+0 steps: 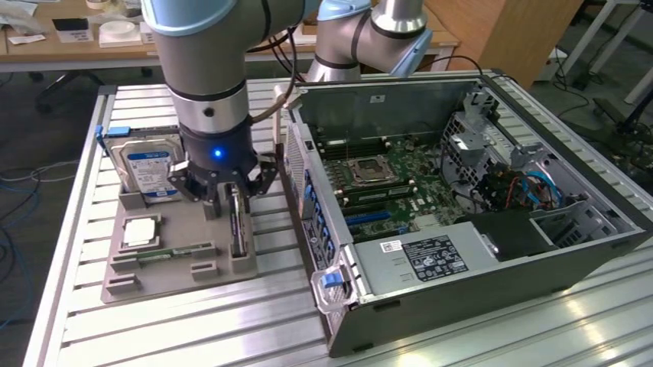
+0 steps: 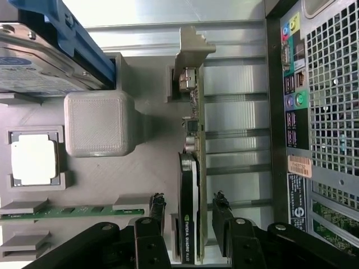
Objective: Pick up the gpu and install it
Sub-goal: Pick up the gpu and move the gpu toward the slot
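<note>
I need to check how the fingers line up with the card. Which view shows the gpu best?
The wrist view: the gpu stands on edge in its grey holder, bracket and label visible, between the fingers of the open gripper. In the exterior view its thin top edge shows below the gripper.

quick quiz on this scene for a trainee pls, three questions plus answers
1. True or false: the gpu is already seated in the computer case.
2. Pick one. The hand is: A) shut on the gpu, B) open with one finger on either side of the gpu, C) open over the case.
3. Fill in: the gpu stands on its ___ in the grey tray.

Key
1. False: it is in the tray beside the case.
2. B
3. edge
</note>
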Robot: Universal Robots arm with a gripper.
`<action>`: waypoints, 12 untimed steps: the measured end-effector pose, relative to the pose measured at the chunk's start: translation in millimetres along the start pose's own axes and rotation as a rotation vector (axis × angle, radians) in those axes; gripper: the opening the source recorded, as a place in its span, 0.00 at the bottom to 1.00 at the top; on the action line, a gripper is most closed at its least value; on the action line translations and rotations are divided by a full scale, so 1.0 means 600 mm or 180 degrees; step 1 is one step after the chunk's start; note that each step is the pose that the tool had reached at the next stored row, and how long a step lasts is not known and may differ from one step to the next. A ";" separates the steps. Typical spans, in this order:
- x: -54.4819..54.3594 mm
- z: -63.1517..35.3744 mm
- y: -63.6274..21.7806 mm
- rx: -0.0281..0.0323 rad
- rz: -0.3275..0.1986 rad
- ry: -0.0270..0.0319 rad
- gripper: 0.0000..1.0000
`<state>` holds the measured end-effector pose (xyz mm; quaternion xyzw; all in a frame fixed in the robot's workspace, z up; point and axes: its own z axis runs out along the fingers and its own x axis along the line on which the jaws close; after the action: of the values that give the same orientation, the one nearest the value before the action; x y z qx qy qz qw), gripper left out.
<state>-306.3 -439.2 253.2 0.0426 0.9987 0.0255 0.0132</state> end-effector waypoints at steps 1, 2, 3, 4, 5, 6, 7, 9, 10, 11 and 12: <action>0.000 0.003 0.000 0.0000 0.0000 0.0000 0.47; 0.000 0.006 0.000 0.0000 0.0000 0.0000 0.47; 0.000 0.009 0.000 0.0000 0.0000 0.0000 0.47; 0.000 0.012 -0.001 0.0000 0.0000 0.0001 0.47; 0.000 0.014 -0.001 0.0000 0.0000 0.0001 0.47; 0.000 0.017 -0.001 0.0000 0.0000 0.0001 0.47; 0.000 0.019 -0.001 0.0000 0.0000 0.0001 0.47; 0.000 0.022 -0.001 0.0000 0.0000 0.0001 0.47; 0.000 0.024 -0.001 0.0000 0.0000 0.0001 0.47; 0.000 0.025 -0.001 0.0000 0.0000 0.0001 0.47; 0.000 0.026 -0.001 0.0000 0.0000 0.0001 0.47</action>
<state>-305.8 -439.3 237.6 0.0426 0.9987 0.0256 0.0130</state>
